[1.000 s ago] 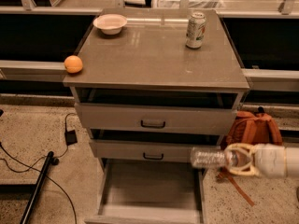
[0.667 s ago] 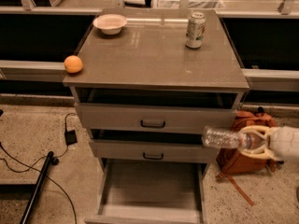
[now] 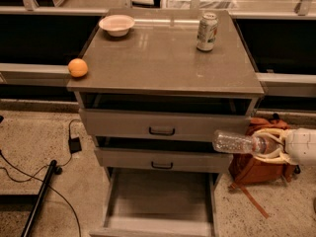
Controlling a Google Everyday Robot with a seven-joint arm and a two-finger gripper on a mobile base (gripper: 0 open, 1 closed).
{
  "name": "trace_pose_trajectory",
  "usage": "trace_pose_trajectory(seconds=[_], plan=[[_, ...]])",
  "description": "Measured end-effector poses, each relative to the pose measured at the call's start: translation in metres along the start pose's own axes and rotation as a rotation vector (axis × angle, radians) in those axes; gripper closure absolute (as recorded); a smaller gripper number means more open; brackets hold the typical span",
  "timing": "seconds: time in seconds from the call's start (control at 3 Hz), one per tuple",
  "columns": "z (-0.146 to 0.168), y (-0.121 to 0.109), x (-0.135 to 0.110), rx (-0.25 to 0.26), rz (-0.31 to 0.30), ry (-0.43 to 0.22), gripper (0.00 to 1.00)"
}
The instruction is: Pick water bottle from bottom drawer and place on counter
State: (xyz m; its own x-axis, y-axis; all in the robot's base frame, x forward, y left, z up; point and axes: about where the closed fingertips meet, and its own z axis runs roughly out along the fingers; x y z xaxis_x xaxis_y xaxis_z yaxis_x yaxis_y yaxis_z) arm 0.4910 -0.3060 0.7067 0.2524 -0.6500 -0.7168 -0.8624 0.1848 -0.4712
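— Pincer, state?
— My gripper (image 3: 265, 145): clamped on the water bottle (image 3: 236, 142), held level, lifted since a second ago.
— Edges, room?
— Bottom drawer (image 3: 160, 201): open, down-left of it. Counter (image 3: 163, 68): up-left, right edge overhanging; bare top left of the can (image 3: 207, 31).

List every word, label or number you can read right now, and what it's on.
No text can be read anywhere in the camera view.
soda can, on the counter: green-and-white print, too blurred to read.
water bottle, held sideways in the gripper to the right of the drawers: label band too blurred to read.
bowl and orange: no markings visible.
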Motion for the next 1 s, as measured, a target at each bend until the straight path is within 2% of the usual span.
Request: trace_pose_trajectory(seconds=[0.33, 0.67, 1.0], plan=[[-0.008, -0.029, -0.054, -0.020, -0.067, -0.008, 1.00], [-0.028, -0.069, -0.117, -0.008, -0.150, 0.009, 1.00], [-0.031, -0.118, -0.155, -0.021, -0.165, 0.043, 1.00]])
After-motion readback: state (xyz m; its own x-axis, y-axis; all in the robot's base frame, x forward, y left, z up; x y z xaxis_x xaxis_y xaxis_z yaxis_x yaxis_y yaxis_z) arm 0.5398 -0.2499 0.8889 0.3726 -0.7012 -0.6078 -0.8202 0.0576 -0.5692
